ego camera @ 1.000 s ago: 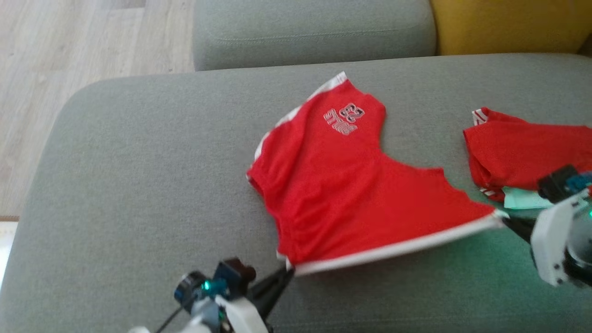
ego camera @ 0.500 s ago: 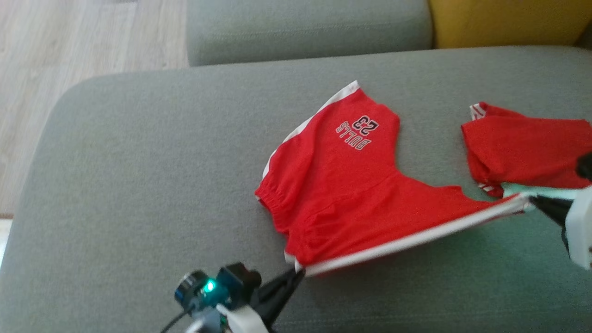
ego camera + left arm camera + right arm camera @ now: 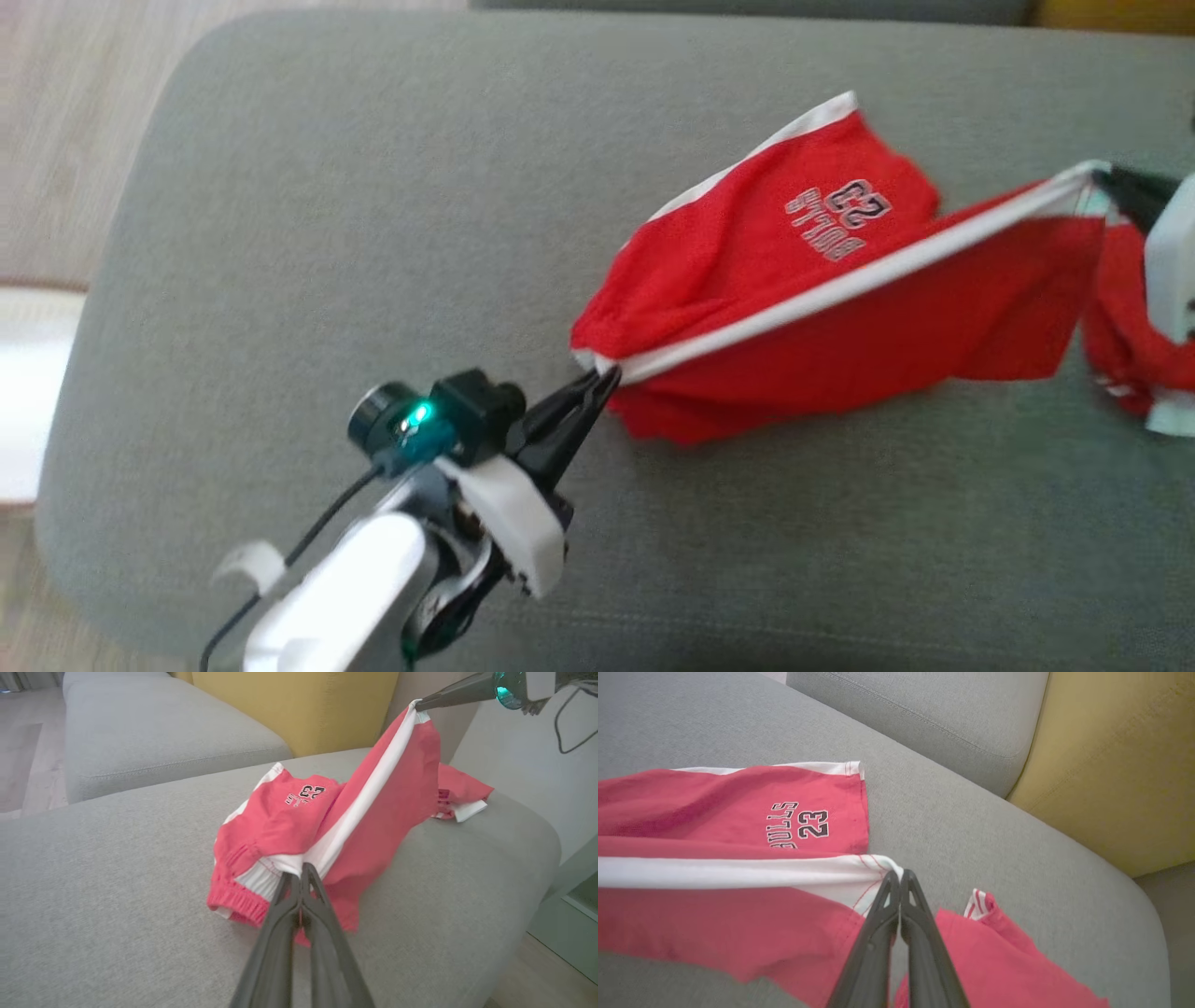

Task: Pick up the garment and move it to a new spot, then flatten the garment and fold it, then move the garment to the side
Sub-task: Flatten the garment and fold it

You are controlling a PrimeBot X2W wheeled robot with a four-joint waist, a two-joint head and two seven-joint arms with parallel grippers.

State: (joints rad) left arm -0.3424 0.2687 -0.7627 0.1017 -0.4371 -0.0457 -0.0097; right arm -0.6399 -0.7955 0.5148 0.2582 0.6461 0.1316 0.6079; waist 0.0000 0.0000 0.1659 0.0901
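Head view: red shorts [image 3: 896, 336] stretched between left gripper [image 3: 605, 376] and right gripper [image 3: 1102, 174], both jaws pinching its edge

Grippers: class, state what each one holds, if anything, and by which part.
Both hold the red shorts: the left gripper pinches the waistband end of the white side stripe, the right gripper its other end, stripe taut between them.

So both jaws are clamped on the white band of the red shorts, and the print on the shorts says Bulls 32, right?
Wrong number: the print says Bulls 23, clear in the right wrist view. The rest holds: the left gripper and right gripper both have jaws clamped on the white band of the red shorts.
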